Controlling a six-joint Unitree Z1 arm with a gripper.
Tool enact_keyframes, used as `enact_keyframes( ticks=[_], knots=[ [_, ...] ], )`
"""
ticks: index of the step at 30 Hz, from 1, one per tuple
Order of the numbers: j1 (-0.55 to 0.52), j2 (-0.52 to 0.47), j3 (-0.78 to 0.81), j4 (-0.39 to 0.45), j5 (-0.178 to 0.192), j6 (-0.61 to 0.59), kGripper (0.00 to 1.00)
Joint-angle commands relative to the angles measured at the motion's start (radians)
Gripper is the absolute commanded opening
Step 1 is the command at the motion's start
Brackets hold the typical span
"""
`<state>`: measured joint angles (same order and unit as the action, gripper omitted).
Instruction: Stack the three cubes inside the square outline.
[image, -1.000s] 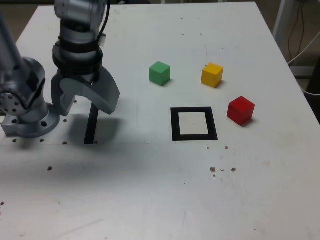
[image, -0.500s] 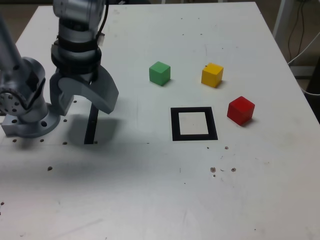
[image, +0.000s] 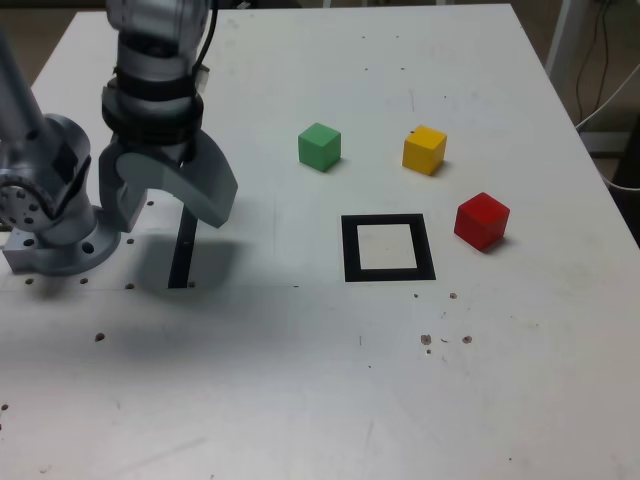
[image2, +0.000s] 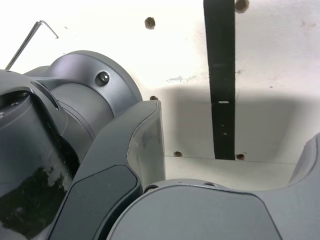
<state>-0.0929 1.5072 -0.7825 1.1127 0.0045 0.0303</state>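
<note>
Cubes first: small solid green cube (image: 319, 146), yellow cube (image: 424, 150) and red cube (image: 481, 220) all sit loose on the white table (image: 300, 380), none stacked. Green and yellow lie on the far side of the thick black square outline with white centre (image: 388, 247); red sits just beside its right edge in the exterior view. Outline holds nothing.

Grey gripper (image: 168, 200) hangs well to the exterior view's left, over the narrow black strip (image2: 221, 75), next to the arm's own base (image: 55, 240). Jaws spread wide, nothing between them.

Risks, judged: red cube is turned askew to the outline, so a badly aligned grasp could nudge or twist it; with three cubes to go, an off-centre first placement would likely make the tower lean or topple.

Versus a second ago: gripper has barely shifted, cubes unmoved, jaws just as wide.
</note>
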Motion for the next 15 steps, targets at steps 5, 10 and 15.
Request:
enact_keyframes(
  ticks=[5,10,15],
  knots=[
    [-0.001,-0.002,-0.071,0.043,-0.002,-0.002,0.99],
    [-0.001,0.022,-0.140,0.075,-0.004,-0.003,0.99],
    [-0.001,0.073,-0.243,0.124,-0.008,-0.003,0.99]
  ],
)
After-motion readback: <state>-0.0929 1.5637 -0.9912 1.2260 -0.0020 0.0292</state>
